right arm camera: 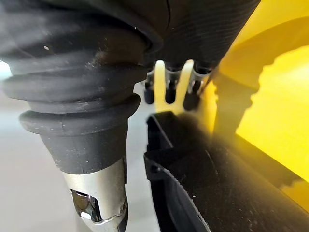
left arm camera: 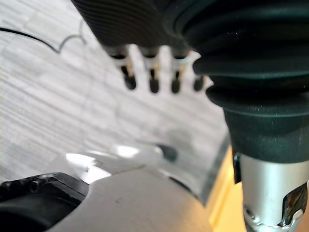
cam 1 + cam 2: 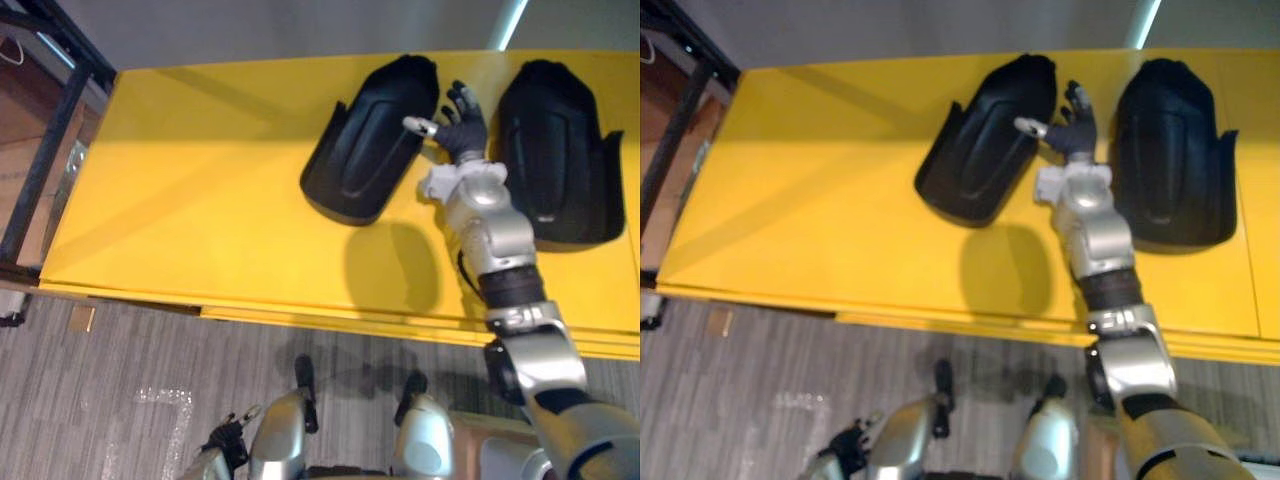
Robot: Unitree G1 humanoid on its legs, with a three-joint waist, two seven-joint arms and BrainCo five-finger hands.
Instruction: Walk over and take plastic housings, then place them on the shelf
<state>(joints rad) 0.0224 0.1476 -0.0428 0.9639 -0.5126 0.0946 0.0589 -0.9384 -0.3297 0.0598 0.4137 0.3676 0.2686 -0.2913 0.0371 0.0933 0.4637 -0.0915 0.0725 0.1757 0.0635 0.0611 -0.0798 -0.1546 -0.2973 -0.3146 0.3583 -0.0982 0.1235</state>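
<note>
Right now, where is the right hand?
Left eye view: right hand over the yellow table, right of centre, between the left housing and the right housing.

L housing (image 3: 368,140), R housing (image 3: 560,150) on table (image 3: 200,180), hand (image 3: 462,122) btwn

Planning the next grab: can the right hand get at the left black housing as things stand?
Probably yes. The right hand hovers open over the yellow table beside the left housing, thumb at its edge, nothing in between.
</note>
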